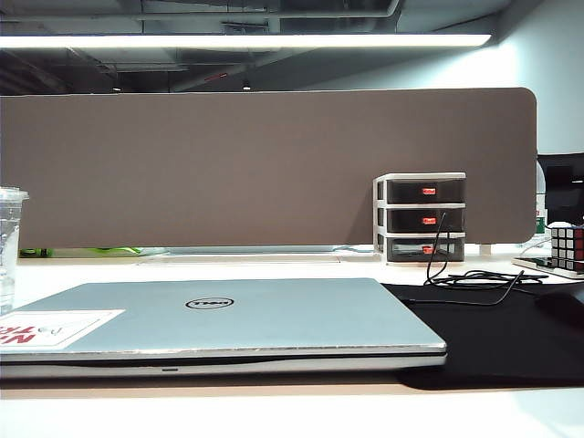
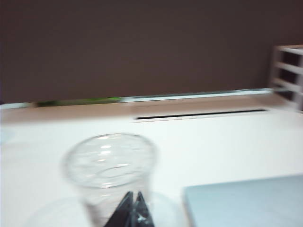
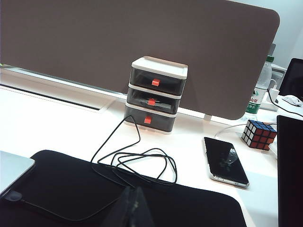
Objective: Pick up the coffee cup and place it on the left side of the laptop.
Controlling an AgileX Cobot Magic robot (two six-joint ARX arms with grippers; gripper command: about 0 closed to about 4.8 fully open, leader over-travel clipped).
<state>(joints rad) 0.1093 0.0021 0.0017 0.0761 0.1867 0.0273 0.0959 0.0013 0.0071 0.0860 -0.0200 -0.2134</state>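
A: Where's the coffee cup (image 2: 110,170)?

B: On the white worktop (image 2: 227,146), upright, just beside the left edge of the laptop (image 1: 228,319). Exterior view only catches it at the frame's left border. Left wrist view is blurred but shows it directly ahead of the left claw (image 2: 132,208), close.

A: Claw states?

B: Left claw tips pressed together, nothing in them, raised in front of the cup. Right claw (image 3: 135,205) also closed and empty, short of the black mat (image 3: 118,198) right of the laptop, well back from the looped cable (image 3: 137,165). Well away from the cup.

A: Handling?

B: Clear thin plastic, lidded, looks empty, so light and easy to tip or shove. Walls probably flex and are slick; hard squeeze could buckle it or pop the lid. I'd open the left claw wide and take it mid-body, below the rim, gentle force.

A: Placement?

B: It already sits left of the laptop, so not much travel needed, I'd judge.
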